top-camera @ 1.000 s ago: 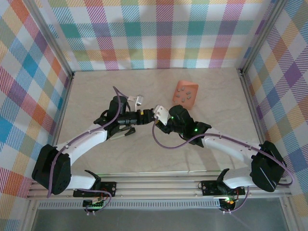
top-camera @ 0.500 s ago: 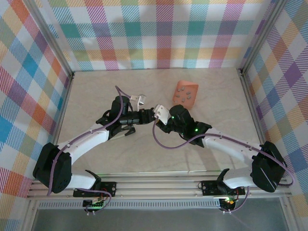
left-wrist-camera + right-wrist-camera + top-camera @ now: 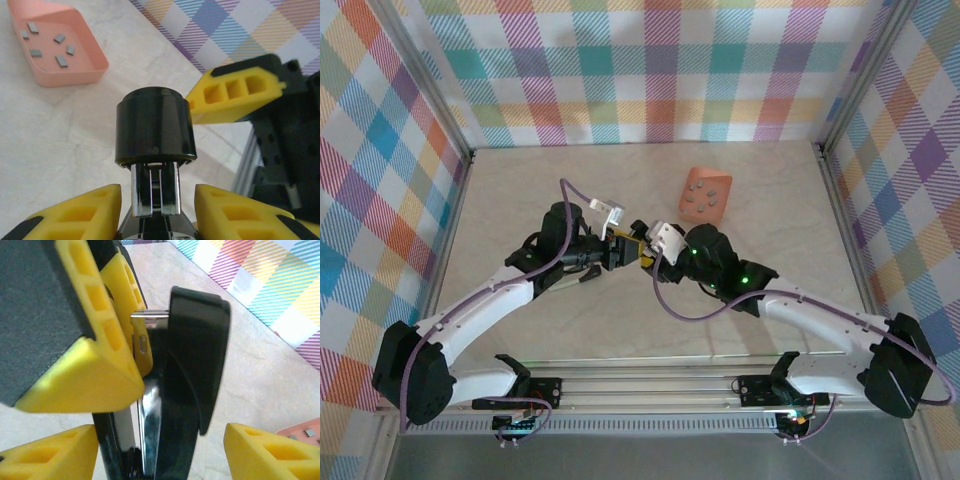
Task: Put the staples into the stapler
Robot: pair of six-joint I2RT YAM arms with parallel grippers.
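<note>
- Stapler is held up in the middle of the scene. Its long axis runs left-right between the two arms, with a glossy black plastic lid over a shiny steel channel.
- Left gripper looks clamped on its lower body, with the ribbed yellow fingers snug on either side.
- Right gripper straddles the black lid with its fingers spread, not pinching as far as I can tell.
- Staples are small flat grey strips in the salmon tray at the far right, nearer the right arm.
</note>
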